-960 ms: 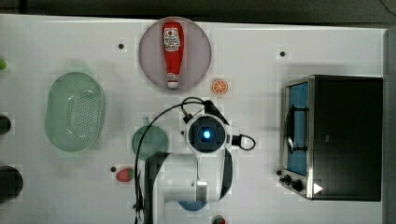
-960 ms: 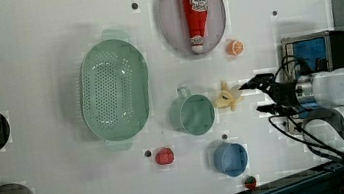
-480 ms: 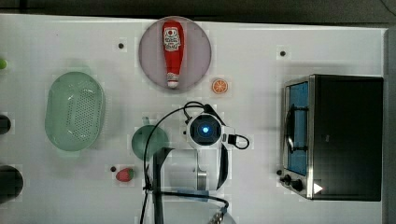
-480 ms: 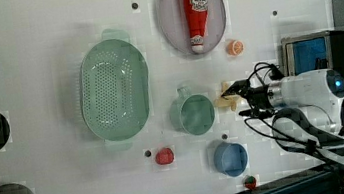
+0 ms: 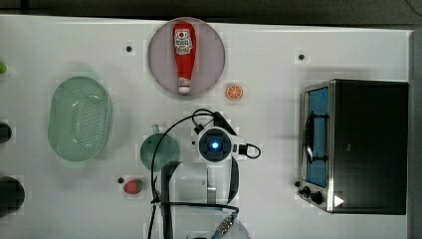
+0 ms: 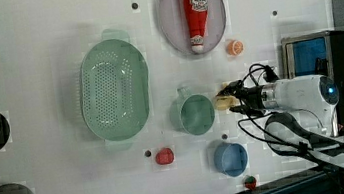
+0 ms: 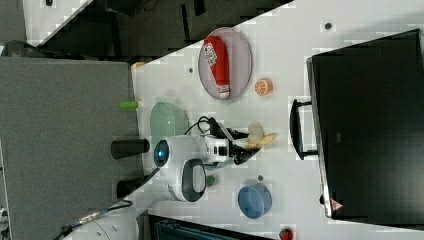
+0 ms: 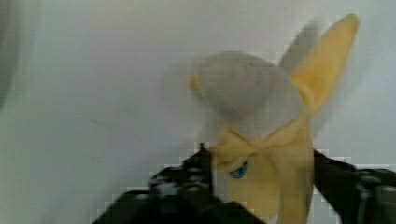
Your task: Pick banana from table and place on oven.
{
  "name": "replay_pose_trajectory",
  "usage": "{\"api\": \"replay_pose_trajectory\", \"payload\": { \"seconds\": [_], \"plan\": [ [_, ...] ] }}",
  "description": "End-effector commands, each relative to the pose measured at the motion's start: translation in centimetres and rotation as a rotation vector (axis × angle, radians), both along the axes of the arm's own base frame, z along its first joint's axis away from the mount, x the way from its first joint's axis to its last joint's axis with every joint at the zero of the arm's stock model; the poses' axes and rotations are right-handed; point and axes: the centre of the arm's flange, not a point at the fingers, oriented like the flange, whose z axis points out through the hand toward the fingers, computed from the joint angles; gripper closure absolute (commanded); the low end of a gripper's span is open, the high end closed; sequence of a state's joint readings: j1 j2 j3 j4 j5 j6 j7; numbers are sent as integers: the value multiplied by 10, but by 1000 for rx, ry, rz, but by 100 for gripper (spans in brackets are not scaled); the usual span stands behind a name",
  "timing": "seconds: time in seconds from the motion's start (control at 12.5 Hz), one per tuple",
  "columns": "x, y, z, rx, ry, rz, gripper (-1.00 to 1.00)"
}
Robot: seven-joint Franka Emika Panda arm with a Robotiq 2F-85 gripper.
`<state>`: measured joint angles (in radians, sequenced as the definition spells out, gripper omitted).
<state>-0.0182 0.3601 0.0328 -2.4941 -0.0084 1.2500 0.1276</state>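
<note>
The gripper [image 8: 261, 186] is straddling the banana [image 8: 261, 140], with one dark finger [image 8: 187, 182] standing on each side of the yellow peel. In the wrist view the fingers are lying close against the fruit, but whether they are already pressing it cannot be told. The banana [image 6: 223, 101] is lying on the table [image 6: 43, 53], just beside the green cup [image 6: 195, 115] in the left view, with the gripper [image 6: 233, 100] at it. In the right view the banana [image 7: 259, 137] is sitting between the gripper [image 7: 245, 145] and the handle of the oven [image 7: 370, 120], well short of the oven itself. The fingers are bracketing the peel below the pale pulp, probably because the splayed flaps are offering a narrower, firmer section there. The lift and the transfer to the oven top are not yet done.
</note>
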Motion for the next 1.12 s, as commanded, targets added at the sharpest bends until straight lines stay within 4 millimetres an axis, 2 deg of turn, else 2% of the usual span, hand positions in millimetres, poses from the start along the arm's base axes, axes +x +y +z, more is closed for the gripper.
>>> {"api": "replay_pose_trajectory", "payload": {
  "seconds": [0.08,0.16,0.32,0.4,0.48,0.64,0.8,0.96,1.12],
  "plan": [
    [4,2,8,-2,-14,-36,27],
    [6,3,10,-1,-21,-34,45],
    [14,5,20,1,-46,-30,46],
    [24,5,35,2,-82,-31,46],
    [36,4,60,2,-131,-37,45],
    [57,1,124,0,-185,-41,45],
    [66,-2,197,-6,-156,-46,45],
    [64,-11,274,-11,-122,-64,45],
    [54,-33,341,-9,-83,-105,45]
  ]
}}
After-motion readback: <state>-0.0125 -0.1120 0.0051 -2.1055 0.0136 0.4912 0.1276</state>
